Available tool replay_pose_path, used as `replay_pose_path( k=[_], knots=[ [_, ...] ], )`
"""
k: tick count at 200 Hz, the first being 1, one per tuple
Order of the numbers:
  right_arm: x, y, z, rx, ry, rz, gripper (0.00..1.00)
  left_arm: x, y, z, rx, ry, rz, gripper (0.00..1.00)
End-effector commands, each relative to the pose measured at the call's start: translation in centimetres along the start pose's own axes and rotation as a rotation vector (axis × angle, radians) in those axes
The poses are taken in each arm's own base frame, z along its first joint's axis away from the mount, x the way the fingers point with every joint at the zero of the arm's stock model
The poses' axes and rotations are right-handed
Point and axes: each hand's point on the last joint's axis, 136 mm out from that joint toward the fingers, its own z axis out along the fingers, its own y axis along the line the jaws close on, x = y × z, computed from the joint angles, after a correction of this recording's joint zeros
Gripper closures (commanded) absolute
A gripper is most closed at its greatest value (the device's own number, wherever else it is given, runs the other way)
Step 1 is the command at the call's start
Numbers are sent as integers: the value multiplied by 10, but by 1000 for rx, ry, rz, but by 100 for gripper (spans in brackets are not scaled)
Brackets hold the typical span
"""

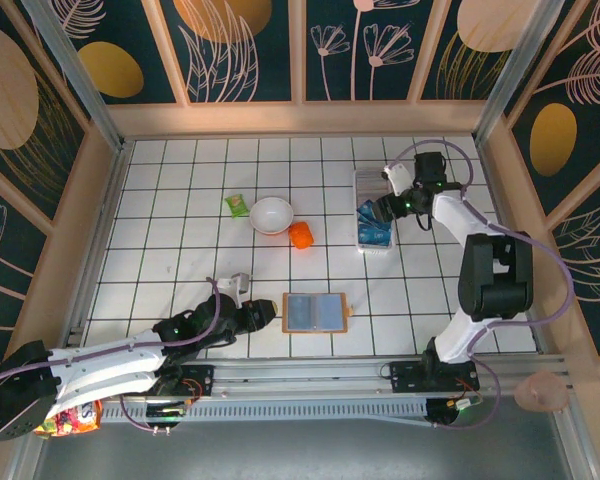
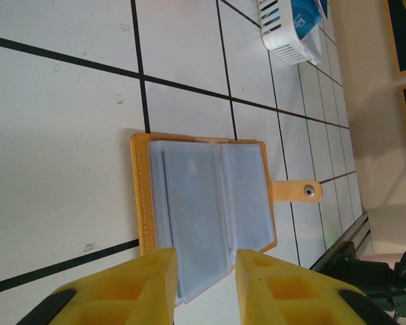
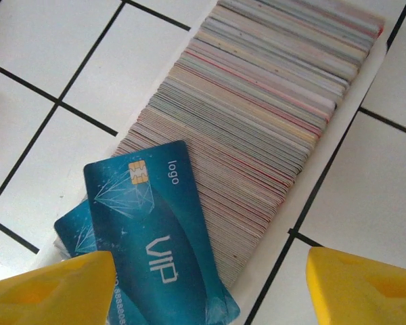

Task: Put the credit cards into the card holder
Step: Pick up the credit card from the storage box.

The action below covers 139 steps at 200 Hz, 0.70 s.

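Top view: a white basket of cards lay on the right half of the surface toward the far edge, its length running far to near. The credit cards (image 1: 374, 235) showed blue at its near end. The right claw (image 1: 377, 212) hung over the basket's middle. The left claw (image 1: 269, 314) sat low by the near edge, just left of the open card holder. A white bowl (image 1: 272, 215), an orange object (image 1: 300, 235) and a green packet (image 1: 237, 204) sat mid-surface, apart from the basket.

Left wrist view: the left claw stood narrow with a small gap and nothing clamped. The card holder's near edge lay in line with that gap.

Right wrist view: the right claw stood wide and held nothing. 2 credit cards lay tilted on the packed row of cards at the basket's end.
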Motion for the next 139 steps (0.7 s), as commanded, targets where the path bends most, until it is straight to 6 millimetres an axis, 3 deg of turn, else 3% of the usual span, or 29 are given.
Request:
replay_pose_path(
  k=[1, 55, 139],
  knots=[
    [-1, -4, 11, -16, 12, 45, 26, -5, -9, -1, 26, -22, 0, 71],
    [6, -12, 18, 27, 37, 36, 26, -5, -8, -1, 24, -23, -4, 72],
    [17, -16, 26, 39, 79, 35, 37, -5, -7, -2, 25, -25, -10, 72]
  ],
)
